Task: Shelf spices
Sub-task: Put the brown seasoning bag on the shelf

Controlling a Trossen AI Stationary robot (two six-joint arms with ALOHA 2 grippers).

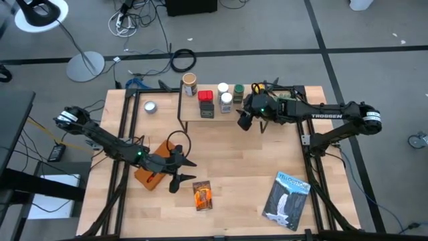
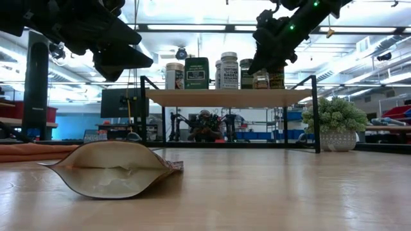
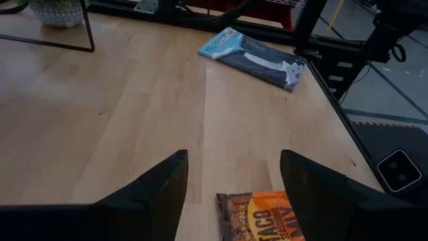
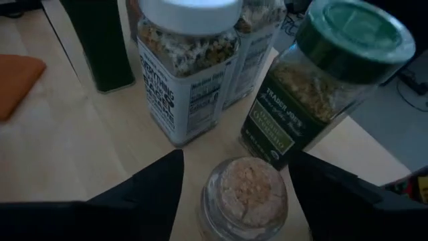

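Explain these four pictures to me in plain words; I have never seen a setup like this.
These are two dark robot arms at a wooden table, each ending in two fingers. One picture looks straight down, one looks level across the tabletop, and two come from cameras on the arms' wrists.

A low shelf already carries several spice jars and tins. The right gripper hangs over it with its fingers apart around a small cork-stoppered jar, beside a green-lidded jar and a white-lidded jar. It does not grip that jar yet.

The left gripper is open and empty, just above an orange taco seasoning packet. A blue booklet and a small silver tin also lie on the table.
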